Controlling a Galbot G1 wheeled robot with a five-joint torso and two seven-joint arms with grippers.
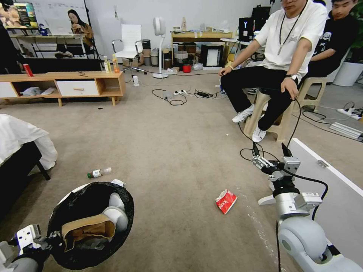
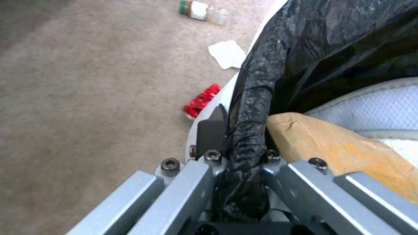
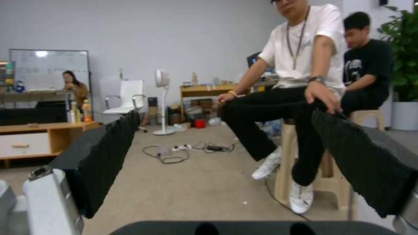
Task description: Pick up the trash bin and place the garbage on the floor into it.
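With the left gripper (image 2: 244, 153) clamped on the rim of the small white black-bagged trash bin (image 1: 90, 223), a brown paper bag (image 1: 89, 229) lies inside, while 4 pieces remain on the beige carpet floor (image 1: 170, 151); right gripper (image 1: 270, 156) jaws apart.

Crinkly glossy black plastic bag (image 1: 81, 204) lining bin; matt creased brown paper bag (image 1: 89, 228) inside; short-pile beige carpet (image 1: 170, 151); brushed grey metal left gripper (image 2: 237, 153); clear plastic green-capped bottle (image 1: 99, 172).
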